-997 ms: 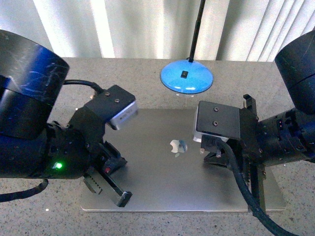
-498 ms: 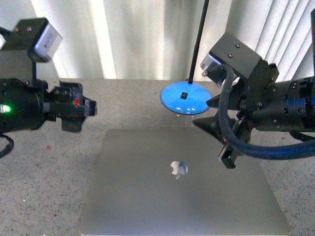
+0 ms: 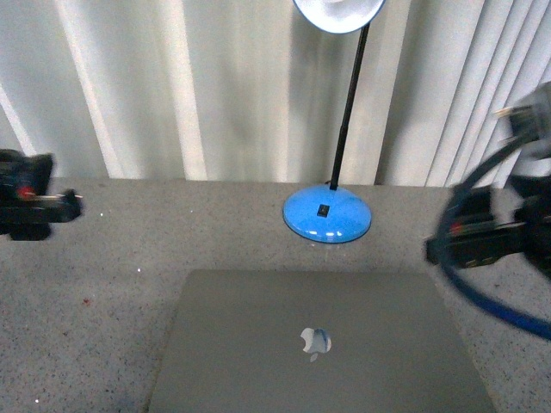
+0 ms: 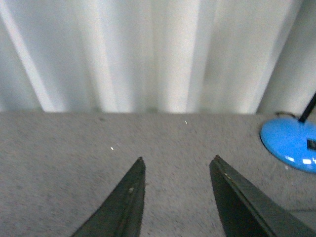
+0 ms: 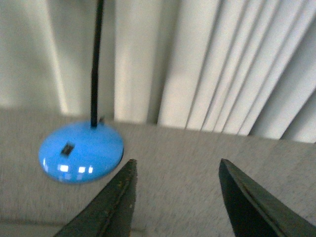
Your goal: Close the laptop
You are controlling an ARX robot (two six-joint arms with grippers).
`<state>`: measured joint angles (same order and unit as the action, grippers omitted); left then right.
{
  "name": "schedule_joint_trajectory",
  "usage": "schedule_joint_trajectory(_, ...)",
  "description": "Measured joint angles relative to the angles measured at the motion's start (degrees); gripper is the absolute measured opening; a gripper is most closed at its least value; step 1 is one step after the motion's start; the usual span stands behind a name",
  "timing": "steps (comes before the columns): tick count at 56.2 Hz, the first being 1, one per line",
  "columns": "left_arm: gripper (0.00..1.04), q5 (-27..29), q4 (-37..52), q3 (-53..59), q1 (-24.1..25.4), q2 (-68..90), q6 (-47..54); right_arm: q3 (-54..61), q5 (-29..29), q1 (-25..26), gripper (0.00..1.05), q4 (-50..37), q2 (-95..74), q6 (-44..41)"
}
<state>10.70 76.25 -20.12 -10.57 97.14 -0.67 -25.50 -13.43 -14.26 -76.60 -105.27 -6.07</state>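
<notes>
From my front camera I count one laptop (image 3: 318, 344), shut flat on the grey table (image 3: 129, 241) with its near edge cut off, one blue-based lamp (image 3: 327, 215) behind it, and my left gripper (image 3: 34, 205) and right gripper (image 3: 482, 241) blurred at either edge. My left wrist shows my two fingers (image 4: 123, 202) spread apart over bare table, holding nothing, the lamp base clipped at the border; my right wrist shows my jaws likewise parted and empty, that one lamp base ahead, its head out of frame

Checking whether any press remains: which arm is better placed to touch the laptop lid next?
Neither clearly, and none seems needed. The laptop lies shut. Left gripper and right gripper are open over bare table, both clear of it; right sits slightly nearer.
</notes>
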Motion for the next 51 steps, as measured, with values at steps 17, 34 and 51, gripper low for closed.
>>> schedule_joint_trajectory(17,0.04,-4.17,-5.42,11.23,4.13,-16.55,0.39,13.62,4.87,5.4,0.03,1.77,17.27,5.03)
schedule_joint_trajectory(34,0.04,-9.84,-20.24,15.41,8.41,-35.85,0.42,20.44,8.17,8.87,0.03,12.07,34.03,5.29)
schedule_joint_trajectory(51,0.04,-10.58,-32.06,18.47,10.43,-50.75,0.39,23.34,13.14,14.14,0.03,28.02,53.46,5.42)
